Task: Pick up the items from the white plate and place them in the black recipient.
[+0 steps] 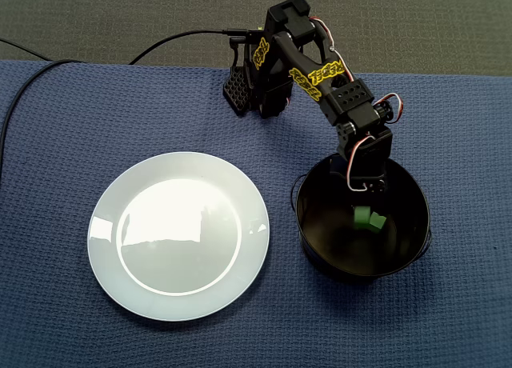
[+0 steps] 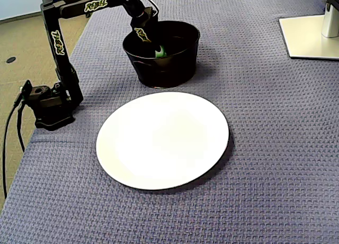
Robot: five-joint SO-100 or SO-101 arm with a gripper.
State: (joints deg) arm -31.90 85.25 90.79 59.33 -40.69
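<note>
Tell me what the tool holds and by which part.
It cannot be told: the tool sits inside the black bowl right by the green pieces, but neither fixed view shows its fingertips clearly enough.

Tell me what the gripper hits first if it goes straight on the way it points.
Pointing down into the black bowl, the gripper would probably meet the green pieces right under it first; whether it already touches them is unclear.
</note>
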